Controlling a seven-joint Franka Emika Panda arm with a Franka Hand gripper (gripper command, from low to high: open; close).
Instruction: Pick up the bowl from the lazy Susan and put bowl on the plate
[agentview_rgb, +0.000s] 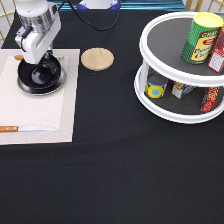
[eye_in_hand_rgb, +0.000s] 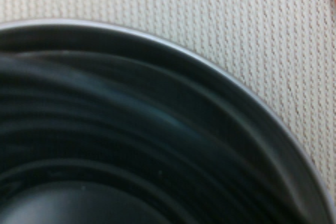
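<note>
The glossy black bowl (agentview_rgb: 42, 75) is held in my gripper just over the silver plate (agentview_rgb: 63, 77), whose rim shows as a thin ring around it, on a pale placemat at the exterior view's upper left. My gripper (agentview_rgb: 36, 61) is right over the bowl's upper rim, closed on it. The wrist view is filled by the bowl's ridged inside (eye_in_hand_rgb: 112, 140), with the plate's silver rim (eye_in_hand_rgb: 251, 102) just outside it. The lazy Susan (agentview_rgb: 170, 37) stands at the exterior view's upper right, with no bowl on it.
The pale placemat (agentview_rgb: 40, 115) also holds a knife (agentview_rgb: 25, 129) near its bottom edge. A round wooden coaster (agentview_rgb: 97, 58) lies between the mat and the turntable. A yellow-green can (agentview_rgb: 202, 37) and a red box (agentview_rgb: 217, 52) stand on the top tier, with a can and some boxes below.
</note>
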